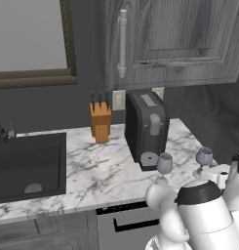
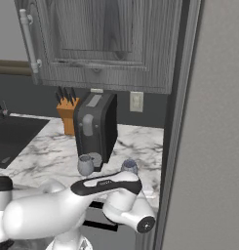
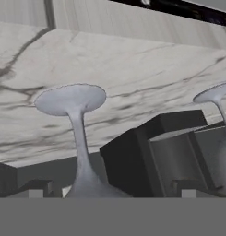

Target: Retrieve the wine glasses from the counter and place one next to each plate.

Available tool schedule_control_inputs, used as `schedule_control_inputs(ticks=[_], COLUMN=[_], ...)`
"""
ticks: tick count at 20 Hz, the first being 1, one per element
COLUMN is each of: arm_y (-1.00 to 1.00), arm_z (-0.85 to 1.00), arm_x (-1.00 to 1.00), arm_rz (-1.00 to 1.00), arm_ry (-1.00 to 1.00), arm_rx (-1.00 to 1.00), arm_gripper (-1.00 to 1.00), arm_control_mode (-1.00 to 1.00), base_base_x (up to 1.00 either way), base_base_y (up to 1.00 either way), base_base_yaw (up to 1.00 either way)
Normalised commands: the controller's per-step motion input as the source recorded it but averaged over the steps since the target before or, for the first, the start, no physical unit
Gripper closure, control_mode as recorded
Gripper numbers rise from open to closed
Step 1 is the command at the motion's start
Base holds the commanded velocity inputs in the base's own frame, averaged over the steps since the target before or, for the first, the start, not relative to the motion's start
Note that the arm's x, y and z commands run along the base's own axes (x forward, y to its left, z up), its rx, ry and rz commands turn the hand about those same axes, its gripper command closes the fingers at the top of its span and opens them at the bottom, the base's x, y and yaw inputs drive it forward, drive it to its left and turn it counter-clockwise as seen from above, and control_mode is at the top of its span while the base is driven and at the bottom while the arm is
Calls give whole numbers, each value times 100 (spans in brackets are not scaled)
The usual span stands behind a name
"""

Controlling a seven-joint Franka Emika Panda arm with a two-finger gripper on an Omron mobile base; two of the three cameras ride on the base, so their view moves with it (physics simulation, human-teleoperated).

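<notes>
Nearest the hand camera stood one wine glass [image 3: 77, 138], seen upside down because the hand was rolled: its round foot at about ten o'clock, its stem running down to the bowl between the two dark fingertips at the bottom edge. Those tips stood wide apart, one at each lower corner, with nothing clamped, so the gripper [image 3: 112, 189] was open around the glass without yet touching it. At three o'clock in that view the second wine glass [image 3: 218, 103] showed its foot and stem, with the dark coffee machine [image 3: 151, 152] between the two.

From the left base camera, going left to right along the counter [image 1: 101, 168]: the black sink [image 1: 28, 163] at nine o'clock, the knife block [image 1: 100, 122] at the back, the coffee machine, then both glasses upright near the front edge at about four o'clock, close together but apart.

No plates showed, so the task appeared to be at its first step, the pick-up of the nearer glass. The next move probably called for closing gently on the bowl or stem, then a straight lift clear of the neighbouring glass and machine.
</notes>
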Motion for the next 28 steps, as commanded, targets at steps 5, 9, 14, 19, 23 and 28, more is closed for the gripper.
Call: schedule_control_inputs(ticks=[5, 9, 14, 19, 23, 28], arm_y=[-1, 0, -1, 0, -1, -10], arm_z=[-21, -24, -19, -20, -16, -5], arm_x=[15, 15, 17, 16, 18, 21], arm_rz=[0, 0, 0, 0, 0, 0], arm_ry=[0, 0, -4, -4, -4, -4], arm_rx=[0, 0, 0, 0, 0, 0], arm_gripper=[-100, -100, -100, -100, -100, 100], arm_control_mode=[-100, -100, -100, -100, -100, -100], base_base_x=[0, 0, 0, 0, 0, 0], base_base_y=[0, 0, 0, 0, 0, 0], base_base_yaw=[0, 0, 0, 0, 0, 0])
